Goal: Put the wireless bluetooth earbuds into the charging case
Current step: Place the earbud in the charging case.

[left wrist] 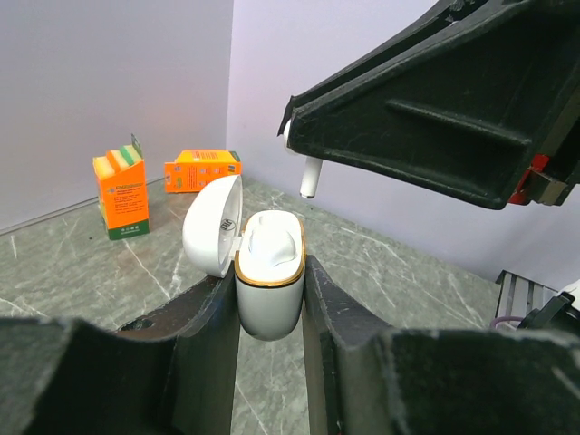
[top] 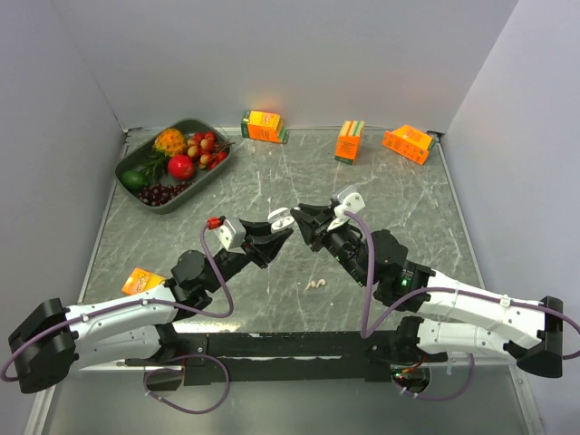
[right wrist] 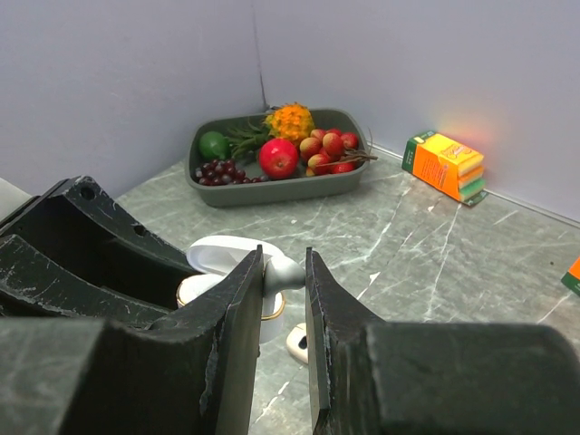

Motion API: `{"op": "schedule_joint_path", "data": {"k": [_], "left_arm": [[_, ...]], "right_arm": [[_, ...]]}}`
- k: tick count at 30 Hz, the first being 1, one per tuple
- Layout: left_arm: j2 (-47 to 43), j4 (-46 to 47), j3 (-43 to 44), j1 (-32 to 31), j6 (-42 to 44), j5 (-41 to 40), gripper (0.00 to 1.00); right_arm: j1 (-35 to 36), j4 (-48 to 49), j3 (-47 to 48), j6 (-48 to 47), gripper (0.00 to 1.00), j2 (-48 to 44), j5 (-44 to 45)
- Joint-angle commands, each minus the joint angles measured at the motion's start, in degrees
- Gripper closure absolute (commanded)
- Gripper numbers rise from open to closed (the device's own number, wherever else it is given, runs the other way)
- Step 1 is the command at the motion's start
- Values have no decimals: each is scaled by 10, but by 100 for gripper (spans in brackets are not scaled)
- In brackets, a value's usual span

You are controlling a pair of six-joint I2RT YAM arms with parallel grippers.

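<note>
Case (left wrist: 269, 294): white, gold-rimmed, upright, lid swung open; clamped between the narrow-set jaws of left gripper (left wrist: 270, 272), raised over mid-table.
Stemmed earbud (left wrist: 310, 177): pinched in right gripper (right wrist: 284, 272), jaws nearly closed on it; stem down, just above case, not touching.
Two loose earbuds (top: 316, 285): lying together on table (top: 390, 181), near the arms.
Tray (top: 124, 170) of fruit: far left corner.
Orange cartons (top: 264, 125): three along the back, one near left.

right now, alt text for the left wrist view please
The left gripper clamps an open white charging case, lid flipped left. Just above it the right gripper holds a white earbud, stem pointing down. Behind, on the grey marble table, sit two orange cartons.
</note>
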Motion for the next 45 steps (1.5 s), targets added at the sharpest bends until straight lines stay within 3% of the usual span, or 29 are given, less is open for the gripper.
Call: {"op": "schedule_joint_path", "data": {"k": [1, 45], "left_arm": [[-4, 31, 15, 2, 1, 11, 99], [-10, 14, 28, 1, -9, 11, 99]], "right_arm": [[3, 22, -3, -2, 100, -2, -4], [3, 21, -9, -13, 97, 30, 5]]}}
